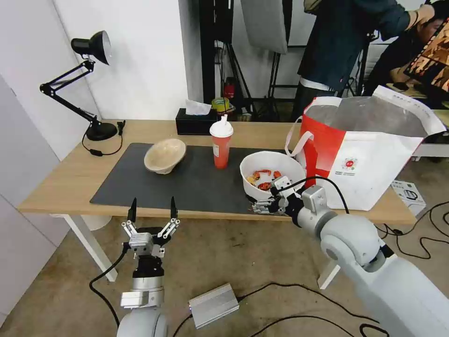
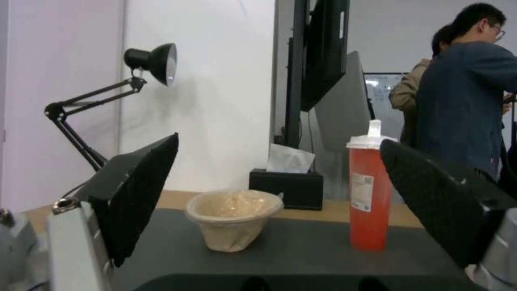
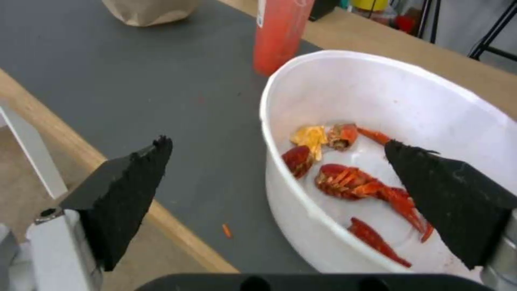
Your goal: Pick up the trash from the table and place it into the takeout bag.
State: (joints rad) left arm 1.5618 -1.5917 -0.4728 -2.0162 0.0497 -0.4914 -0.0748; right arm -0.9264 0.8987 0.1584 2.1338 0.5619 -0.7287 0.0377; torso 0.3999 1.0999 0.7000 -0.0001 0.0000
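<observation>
Crayfish bowl (image 3: 377, 133) sits between your right gripper (image 3: 280, 194)'s wide-open jaws, one finger inside the rim, nothing gripped. Takeout bag (image 1: 369, 154) stands at its 3 o'clock. Your left gripper (image 1: 152, 216) hangs open, empty, off the table (image 1: 61, 182)'s near edge.

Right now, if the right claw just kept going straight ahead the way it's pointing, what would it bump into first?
Most likely the near rim of the white bowl with crayfish shells. The open right claw straddles that wall, one finger outside, one over the inside.

black desk lamp (image 1: 89, 84), black tissue box (image 1: 195, 122)
</observation>
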